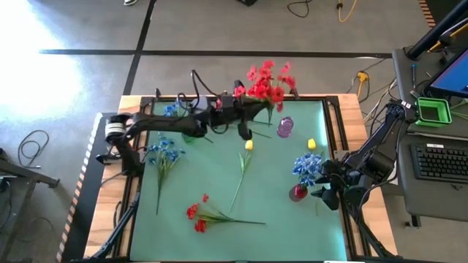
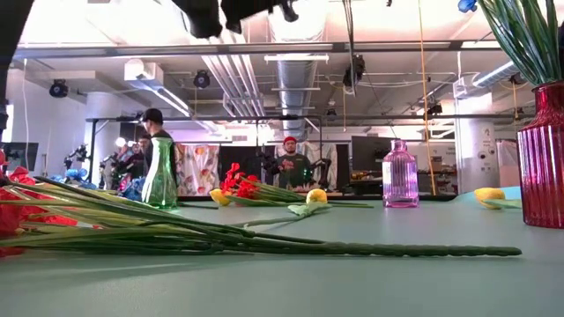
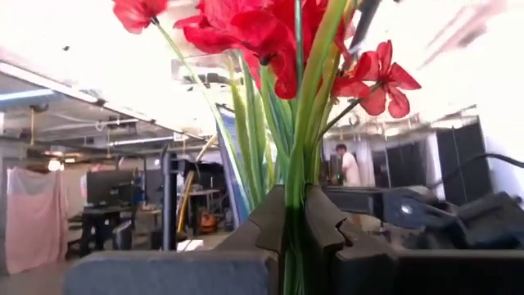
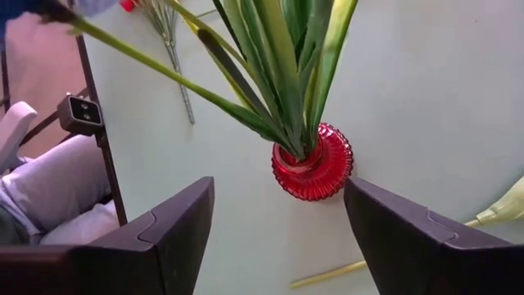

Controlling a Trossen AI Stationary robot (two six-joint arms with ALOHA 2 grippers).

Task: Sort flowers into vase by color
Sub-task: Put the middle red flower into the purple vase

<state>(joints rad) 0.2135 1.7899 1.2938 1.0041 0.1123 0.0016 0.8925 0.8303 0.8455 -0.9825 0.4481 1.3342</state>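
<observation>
**Observer:** So, working across the table from the left, what have you got?

**Operator:** At the left edge a bunch of blue flowers (image 1: pixel 162 153) lies flat on the green mat (image 1: pixel 278 212), with a green glass vase (image 1: pixel 191 132) just behind it. Nearer me, a red stem (image 1: pixel 201 216) lies loose. My left gripper (image 1: pixel 243 109) is up over the far side, clamped on a bunch of red flowers (image 1: pixel 267 82); from the left wrist camera the stems run straight down between the fingers (image 3: pixel 270 221).

**Observer:** And the middle?

**Operator:** One yellow tulip (image 1: pixel 247 147) lies there, the purple vase (image 1: pixel 284 127) behind it, and another yellow head (image 1: pixel 311 144) further right.

**Observer:** The right side?

**Operator:** The red vase (image 1: pixel 297 193) holds blue flowers (image 1: pixel 307 168). My right gripper (image 1: pixel 327 191) sits just beside it, jaws spread, gripping nothing.

**Observer:** Which step is this?

**Operator:** I judge it's carrying the red bunch to a vase. Next I need to pick the vase, keep the stems upright over its narrow mouth, then lower before letting go.
</observation>
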